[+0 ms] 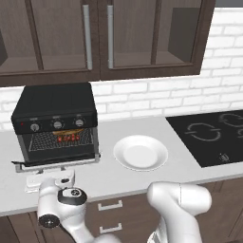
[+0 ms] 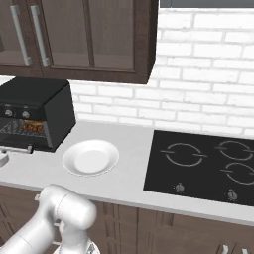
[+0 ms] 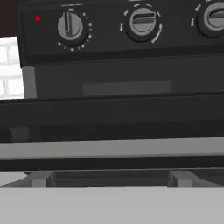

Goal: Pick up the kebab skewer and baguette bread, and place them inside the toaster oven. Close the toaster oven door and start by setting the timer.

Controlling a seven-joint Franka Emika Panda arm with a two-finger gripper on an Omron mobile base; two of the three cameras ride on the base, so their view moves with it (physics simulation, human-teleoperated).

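**Oven door hangs open, skewer on the rack**

White brick backs a pale surface [image 1: 190,178] under dark wall cabinets [image 1: 99,38]. At its left end stands the toaster oven [image 1: 56,121], its door [image 1: 57,163] dropped forward to nearly level, the handle bar along its front edge. On the wire rack inside lies the kebab skewer [image 1: 68,138], red and dark chunks in a row; an orange-brown strip just behind it may be the baguette bread [image 1: 66,133], but it is too small to tell for sure. Right of the oven sits a white plate [image 1: 140,153] with nothing on it, and farther right a black cooktop [image 1: 213,135] is set into the surface. The arm's hand hangs low in front of the door; from the hand view, three knobs [image 3: 70,27] sit close above. The fingers themselves are hidden, so I cannot tell how they stand.
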